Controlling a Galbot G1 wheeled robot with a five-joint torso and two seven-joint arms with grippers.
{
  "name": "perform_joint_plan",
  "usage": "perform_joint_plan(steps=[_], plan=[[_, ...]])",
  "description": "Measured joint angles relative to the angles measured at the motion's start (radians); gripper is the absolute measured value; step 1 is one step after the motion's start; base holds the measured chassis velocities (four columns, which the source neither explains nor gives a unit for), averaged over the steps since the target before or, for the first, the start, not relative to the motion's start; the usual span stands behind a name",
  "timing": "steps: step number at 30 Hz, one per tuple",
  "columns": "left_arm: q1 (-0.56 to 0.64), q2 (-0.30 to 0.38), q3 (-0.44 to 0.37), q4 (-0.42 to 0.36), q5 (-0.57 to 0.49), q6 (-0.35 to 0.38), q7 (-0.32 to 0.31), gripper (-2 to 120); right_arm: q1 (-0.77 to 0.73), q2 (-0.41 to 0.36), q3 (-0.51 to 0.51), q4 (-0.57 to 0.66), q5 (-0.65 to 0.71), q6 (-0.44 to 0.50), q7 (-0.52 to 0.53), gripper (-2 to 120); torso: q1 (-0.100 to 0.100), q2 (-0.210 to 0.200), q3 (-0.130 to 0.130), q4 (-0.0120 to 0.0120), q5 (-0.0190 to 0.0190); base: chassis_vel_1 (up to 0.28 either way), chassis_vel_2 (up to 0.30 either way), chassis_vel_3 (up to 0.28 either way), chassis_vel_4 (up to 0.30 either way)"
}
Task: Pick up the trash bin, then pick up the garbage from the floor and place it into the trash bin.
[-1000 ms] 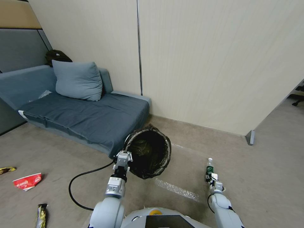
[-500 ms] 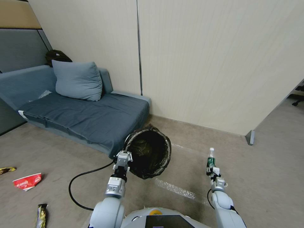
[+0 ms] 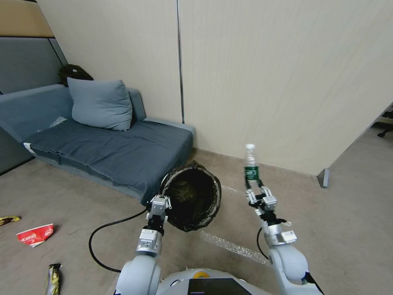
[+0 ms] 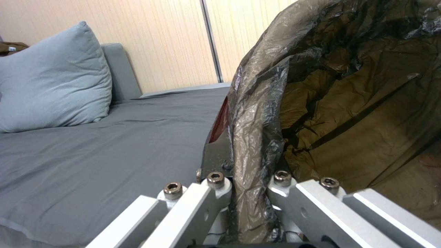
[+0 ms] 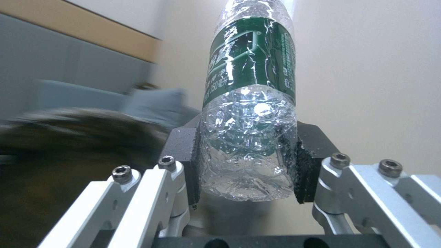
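Beige carpet (image 3: 348, 229) fills the lower frame, with a grey sofa (image 3: 110, 151) at upper left against pale wall panels. At centre I see my left gripper (image 3: 159, 201) pinched closed on the bag-lined rim of the trash bin (image 3: 196, 200), which is tipped with its mouth toward the camera. Right of centre, my right gripper (image 3: 257, 192) clamps the base of an upright plastic bottle (image 3: 250, 164), held beside the bin. Wrappers (image 3: 35, 234) lie at lower left.
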Motion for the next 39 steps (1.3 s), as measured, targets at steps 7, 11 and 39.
perform_joint_plan(steps=[7,11,39], plan=[[0.000,0.000,0.000,0.000,0.000,0.000,0.000,1,-0.046,-0.021,-0.056,-0.005,-0.012,0.045,-0.143,36,0.000,0.000,0.000,-0.0002,0.0001,0.000,0.000,0.000,0.000],[0.000,0.000,0.000,0.000,0.000,0.000,0.000,1,-0.050,-0.012,-0.088,-0.043,-0.045,0.063,-0.146,36,0.000,0.000,0.000,-0.0002,0.0004,0.000,0.000,0.000,0.000],[0.000,0.000,0.000,0.000,0.000,0.000,0.000,1,0.049,0.037,-0.142,-0.249,-0.110,0.043,-0.080,36,0.000,0.000,0.000,-0.0002,0.0000,0.000,0.000,0.000,0.000]])
